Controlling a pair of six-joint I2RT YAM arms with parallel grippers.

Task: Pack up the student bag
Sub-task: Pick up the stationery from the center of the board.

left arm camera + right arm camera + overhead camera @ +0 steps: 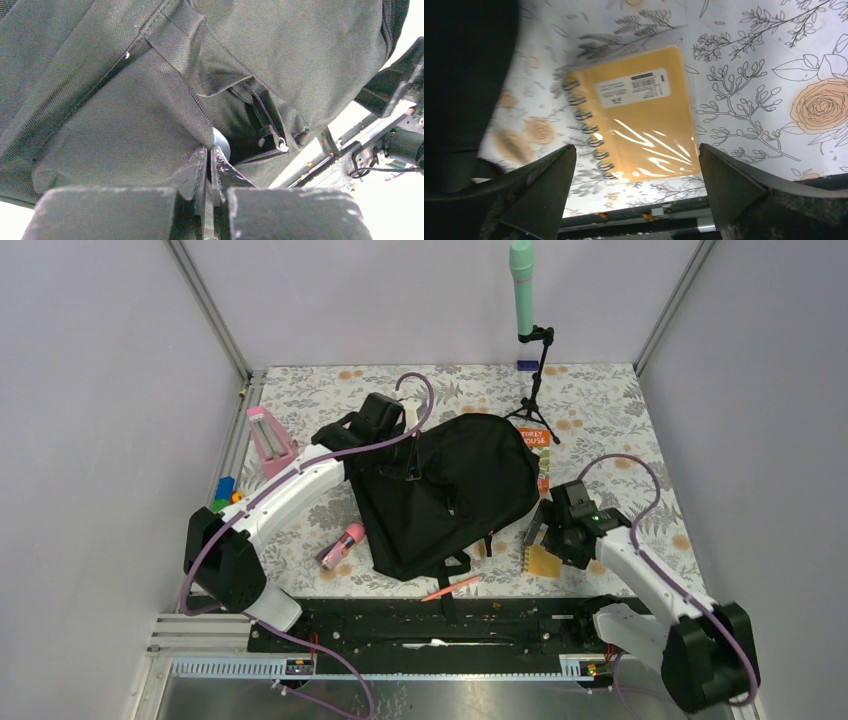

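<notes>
The left arm (290, 485) and right arm (645, 575) are one build: smooth white shells on the long links, boxy black housings at the joints. A thin purple cable (420, 390) runs along each arm and loops free near the wrist. A small green light (597, 512) glows on the right wrist. The left claw (209, 160) is matte black with scuffed edges. The right claw (636, 160) has dark grey, wedge-shaped fingers (539, 185).
</notes>
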